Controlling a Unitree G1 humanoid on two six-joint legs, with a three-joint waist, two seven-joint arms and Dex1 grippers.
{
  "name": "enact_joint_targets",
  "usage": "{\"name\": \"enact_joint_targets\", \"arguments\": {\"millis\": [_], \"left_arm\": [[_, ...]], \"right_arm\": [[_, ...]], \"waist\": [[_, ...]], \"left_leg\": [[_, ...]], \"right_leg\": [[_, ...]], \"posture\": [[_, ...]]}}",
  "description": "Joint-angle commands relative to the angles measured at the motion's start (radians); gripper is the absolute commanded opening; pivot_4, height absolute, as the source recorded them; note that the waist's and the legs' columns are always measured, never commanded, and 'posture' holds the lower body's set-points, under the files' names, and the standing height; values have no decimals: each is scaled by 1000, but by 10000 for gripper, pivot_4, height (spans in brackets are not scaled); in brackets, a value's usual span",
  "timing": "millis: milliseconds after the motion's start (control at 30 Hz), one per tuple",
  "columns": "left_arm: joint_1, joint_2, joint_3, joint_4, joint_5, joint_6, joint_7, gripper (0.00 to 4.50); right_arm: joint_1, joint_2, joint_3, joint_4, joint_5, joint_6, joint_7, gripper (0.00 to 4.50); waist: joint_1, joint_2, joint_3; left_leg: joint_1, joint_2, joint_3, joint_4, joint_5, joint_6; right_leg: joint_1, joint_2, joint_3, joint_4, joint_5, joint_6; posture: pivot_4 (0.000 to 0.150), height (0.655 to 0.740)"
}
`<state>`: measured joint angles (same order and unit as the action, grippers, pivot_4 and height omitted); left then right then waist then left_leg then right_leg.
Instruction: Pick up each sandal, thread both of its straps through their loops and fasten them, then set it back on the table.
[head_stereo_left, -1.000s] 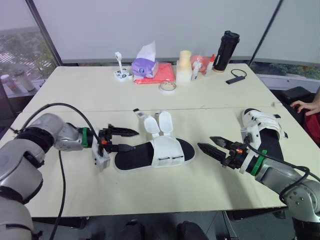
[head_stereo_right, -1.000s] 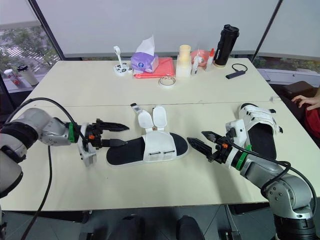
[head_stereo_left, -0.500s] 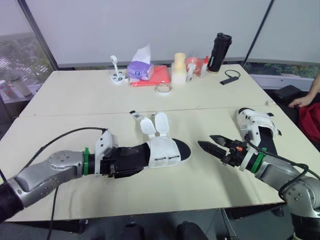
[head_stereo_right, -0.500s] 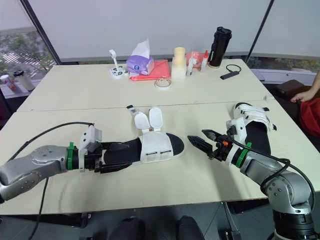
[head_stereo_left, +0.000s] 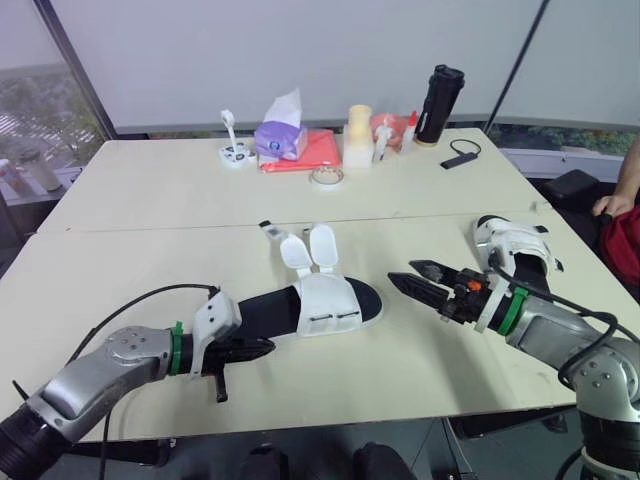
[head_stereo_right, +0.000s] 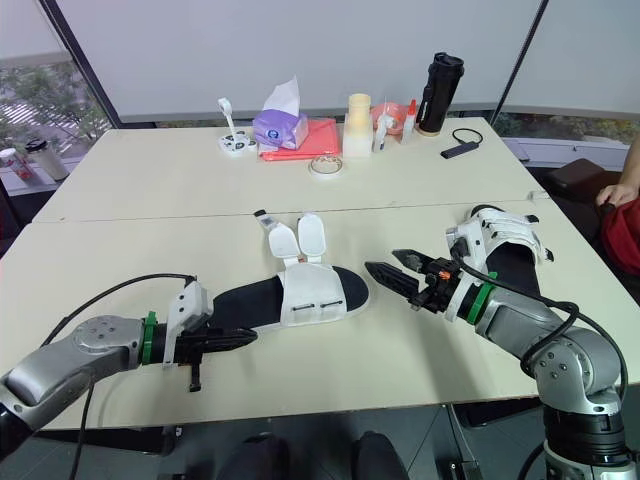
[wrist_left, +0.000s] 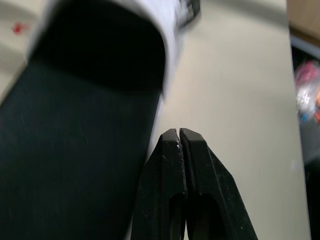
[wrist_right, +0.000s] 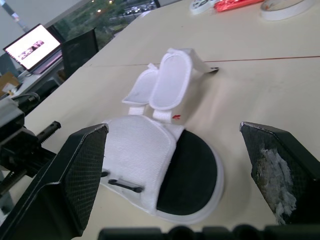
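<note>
Black-soled, white-strapped fabric sandal (head_stereo_left: 325, 300): probably light, straps floppy, best gripped at the stiffer sole edge. Left end effector (head_stereo_left: 263, 346) pressed together beside it; right end effector (head_stereo_left: 405, 274) spread apart.

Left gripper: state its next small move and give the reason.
Probably open the left gripper and close it on the heel of the black-soled white sandal: its fingers are shut beside the sole, and both white straps lie unthreaded.
</note>
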<state>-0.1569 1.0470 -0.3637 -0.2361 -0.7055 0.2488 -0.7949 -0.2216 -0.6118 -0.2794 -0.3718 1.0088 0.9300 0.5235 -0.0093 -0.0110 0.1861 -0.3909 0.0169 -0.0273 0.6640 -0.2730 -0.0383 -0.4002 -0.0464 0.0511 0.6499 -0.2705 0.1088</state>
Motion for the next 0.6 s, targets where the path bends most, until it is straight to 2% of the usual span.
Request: {"name": "enact_joint_targets", "arguments": {"millis": [33,167,267,333,433,533,600], "left_arm": [[-4,-32,57,48,151,-83,-46,545],[-54,-84,55,185,374,-245,-59,545],[-110,-155,83,272,425,-295,-60,545],[-116,-175,107,257,392,-266,-102,545],[-72,-148,146,136,274,-134,-201,545],[-11,-71,203,-20,107,83,-286,0],[0,-27,256,-101,-17,223,-317,0]], "right_arm": [[-9,-20,21,-40,21,17,28,45000],[-18,-37,108,-27,-47,5,85,45000],[-46,-31,178,3,-113,-33,122,45000],[-63,-31,222,27,-166,-63,146,45000],[-83,-20,257,62,-220,-108,175,45000],[-104,-32,320,110,-331,-185,205,36052],[-117,-41,370,151,-408,-236,230,26347]], "waist": [[-1,0,0],[-3,0,0],[0,1,0],[-1,0,0],[-5,0,0],[-8,0,0],[-10,0,0]], "left_leg": [[0,0,0,0,0,0],[0,0,0,0,0,0],[0,0,0,0,0,0],[0,0,0,1,0,0],[-1,0,0,0,0,0],[-4,1,0,0,-1,2],[-5,1,0,0,-1,2]], "right_leg": [[0,0,0,0,0,0],[0,0,0,0,0,0],[0,0,0,0,0,0],[0,0,0,0,0,0],[-2,0,0,0,0,0],[-5,0,0,0,0,0],[-7,0,0,0,0,0]], "posture": [[1500,7400],[1500,7400],[1500,7400],[1500,7400],[1500,7400],[1500,7400],[1500,7400]]}}
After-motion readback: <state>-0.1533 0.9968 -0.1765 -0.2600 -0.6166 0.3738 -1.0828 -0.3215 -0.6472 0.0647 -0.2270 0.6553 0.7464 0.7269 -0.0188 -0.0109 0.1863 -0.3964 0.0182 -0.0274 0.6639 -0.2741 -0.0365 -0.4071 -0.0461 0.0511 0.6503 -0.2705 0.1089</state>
